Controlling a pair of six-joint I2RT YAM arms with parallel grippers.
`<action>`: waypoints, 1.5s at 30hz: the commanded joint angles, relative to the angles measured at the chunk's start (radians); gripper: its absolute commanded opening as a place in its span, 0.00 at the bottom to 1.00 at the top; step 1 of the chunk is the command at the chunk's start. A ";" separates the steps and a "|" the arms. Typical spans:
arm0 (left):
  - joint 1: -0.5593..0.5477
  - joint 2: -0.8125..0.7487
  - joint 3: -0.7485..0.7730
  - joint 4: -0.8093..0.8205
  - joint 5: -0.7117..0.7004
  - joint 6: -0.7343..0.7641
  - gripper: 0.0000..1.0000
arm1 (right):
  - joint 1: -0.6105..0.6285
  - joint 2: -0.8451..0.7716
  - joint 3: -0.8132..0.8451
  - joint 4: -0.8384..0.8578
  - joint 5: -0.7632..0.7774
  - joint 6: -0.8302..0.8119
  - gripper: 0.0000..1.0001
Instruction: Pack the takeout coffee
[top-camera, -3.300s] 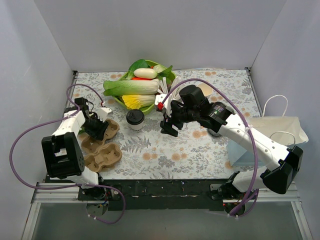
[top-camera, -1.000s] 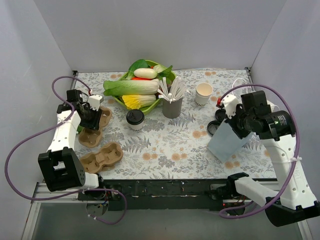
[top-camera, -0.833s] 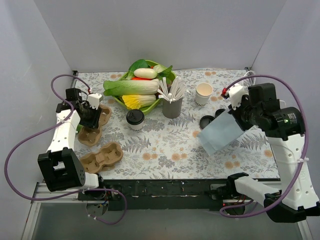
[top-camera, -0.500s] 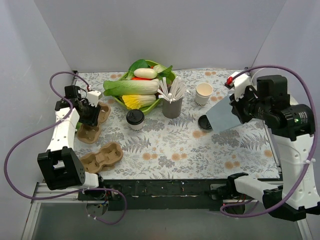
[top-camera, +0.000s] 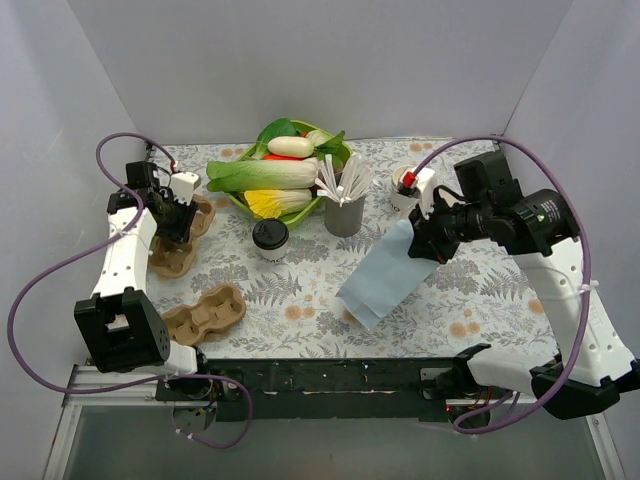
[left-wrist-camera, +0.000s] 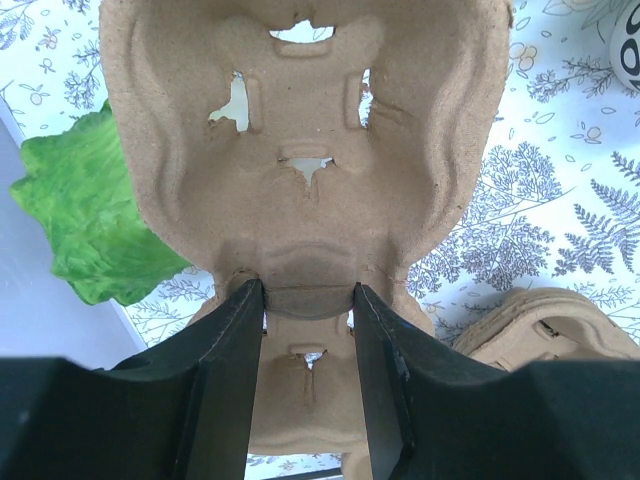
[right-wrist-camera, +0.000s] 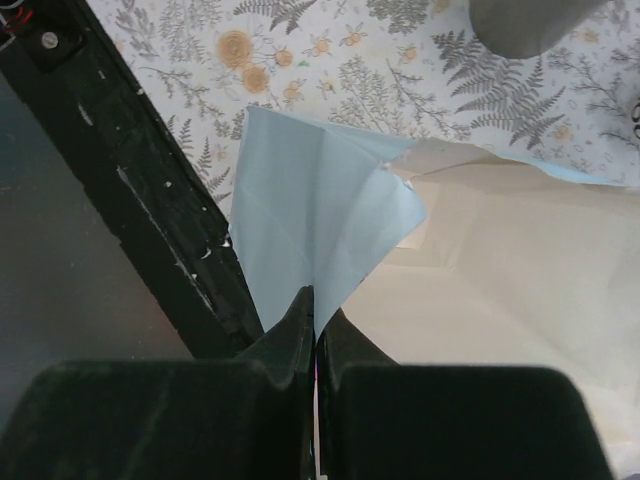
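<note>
Plainly, the takeout coffee (top-camera: 270, 238), a small paper cup capped with a black lid, stands upright just in front of the green vegetable bowl (top-camera: 236, 203). It is probably light, thin-walled and easy to crush or tip, so a gentle squeeze around the body suits it better than pulling on the lid. Left of the bowl, the left gripper (left-wrist-camera: 308, 300) is clamped on a pulp cup carrier's (left-wrist-camera: 300, 120) ridge. Right of the bowl and nearer, the right gripper (right-wrist-camera: 315, 320) pinches a pale blue paper bag (right-wrist-camera: 320, 210) tight.
</note>
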 joint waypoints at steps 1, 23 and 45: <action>0.002 0.005 0.067 0.006 -0.011 0.001 0.00 | 0.027 0.011 -0.065 0.032 -0.091 0.040 0.01; 0.002 0.031 0.149 0.006 0.040 -0.025 0.00 | 0.211 0.348 0.064 0.219 -0.177 0.192 0.06; -0.010 0.043 0.329 -0.053 0.261 -0.069 0.00 | -0.002 0.360 0.426 0.337 -0.228 -0.114 0.56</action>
